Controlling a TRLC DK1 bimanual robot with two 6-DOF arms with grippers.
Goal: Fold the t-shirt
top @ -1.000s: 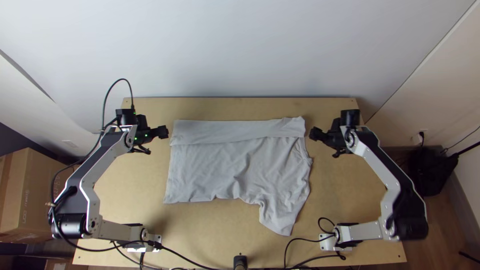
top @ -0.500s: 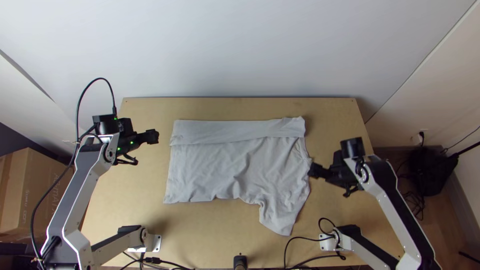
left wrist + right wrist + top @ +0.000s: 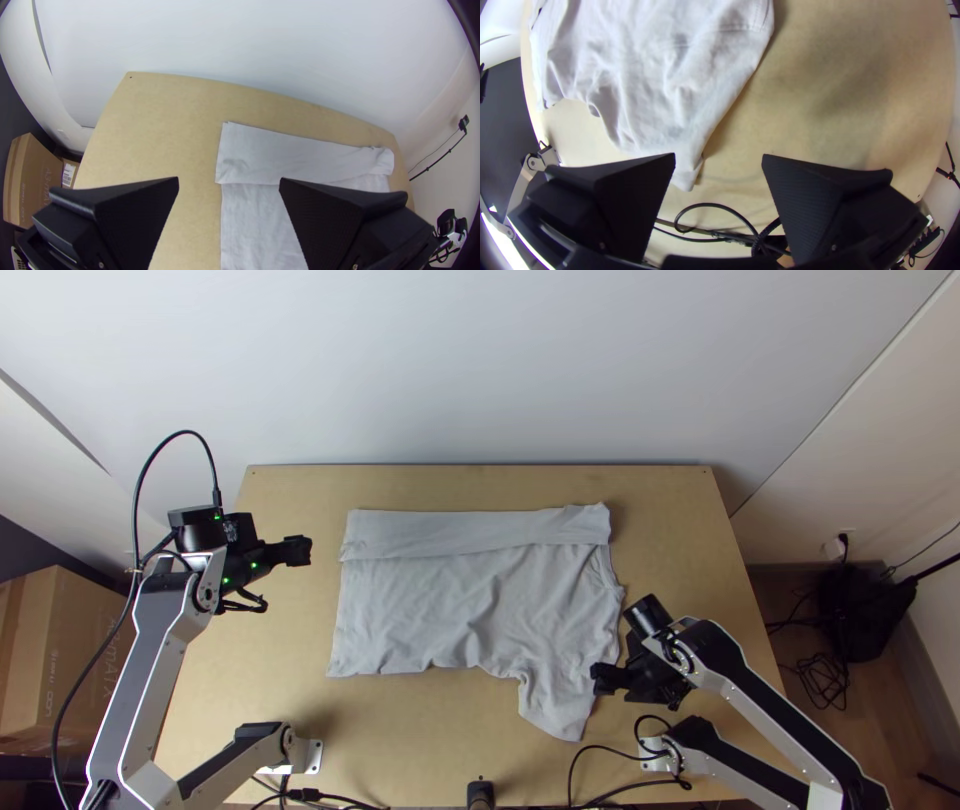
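In the top view the light grey t-shirt (image 3: 470, 600) lies on the table, its far side folded over in a long band and a sleeve sticking out toward the near right. My left gripper (image 3: 303, 551) is left of the shirt, apart from it. My right gripper (image 3: 600, 678) is over the right edge of the sleeve. In the left wrist view my left gripper (image 3: 229, 182) stands open, with the folded band (image 3: 300, 155) beyond it. My right gripper (image 3: 719, 157) is open in the right wrist view, the sleeve tip (image 3: 682, 177) near one finger, nothing gripped.
Black cables (image 3: 600, 752) run along the table's near edge by the right arm's base. A cardboard box (image 3: 60, 660) stands on the floor left of the table. Bare wood (image 3: 450, 485) shows beyond the shirt, with a wall behind the table.
The right gripper has come down toward the near edge, from beside the shirt's far right corner to the sleeve. My left gripper has drawn back slightly leftward and nearer. The shirt lies unchanged.
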